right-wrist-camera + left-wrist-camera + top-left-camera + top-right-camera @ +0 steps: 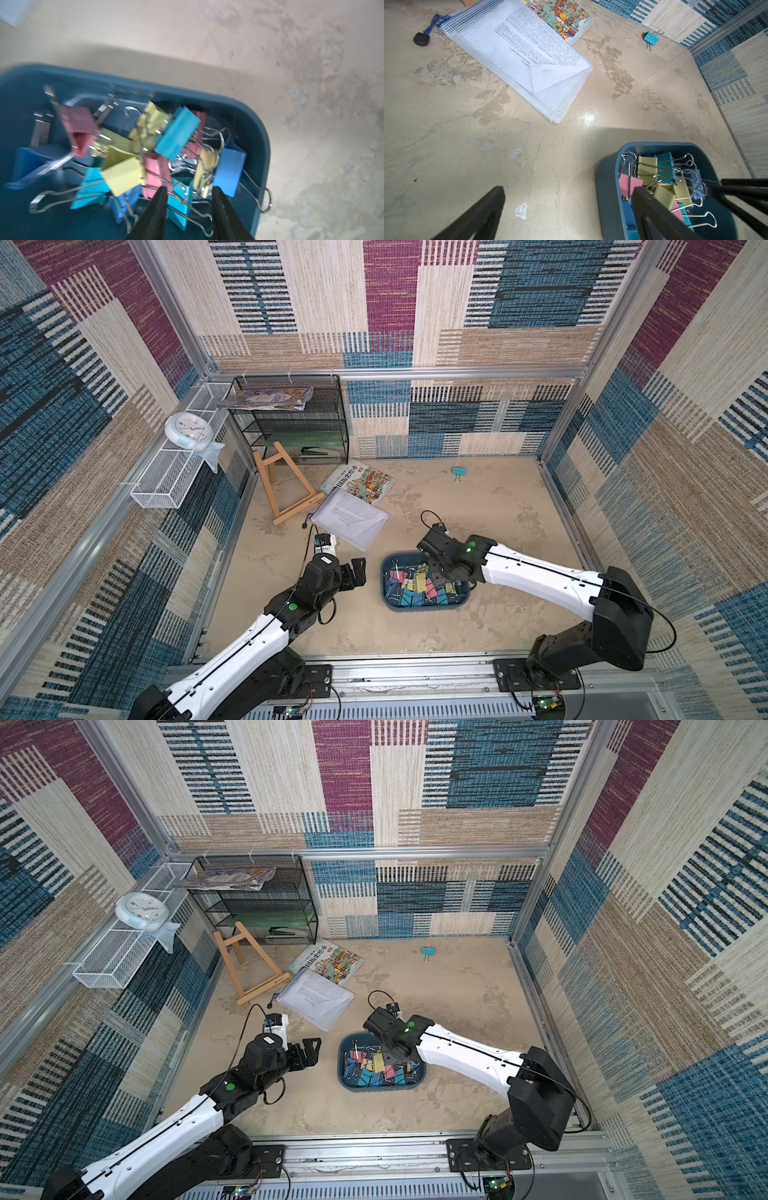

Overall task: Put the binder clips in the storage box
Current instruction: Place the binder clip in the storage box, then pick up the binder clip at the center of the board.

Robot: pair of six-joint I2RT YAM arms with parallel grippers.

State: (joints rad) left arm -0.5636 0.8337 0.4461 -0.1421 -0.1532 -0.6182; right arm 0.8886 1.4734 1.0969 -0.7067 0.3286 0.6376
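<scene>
Right gripper [189, 189] seen part-open, nothing clamped, poised over the binder clips [133, 158] piled in the storage box [386, 597]. Left gripper [568, 188] seen spread wide, empty, just beside the box. One teal clip [458, 471] is found well apart, at the table's [498, 506] far end.

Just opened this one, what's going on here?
The right hand hangs over the storage box with its jaws apart, above the pile of binder clips inside. The left hand hovers open beside the box. One teal clip lies at the far side of the table, not yet collected.
</scene>
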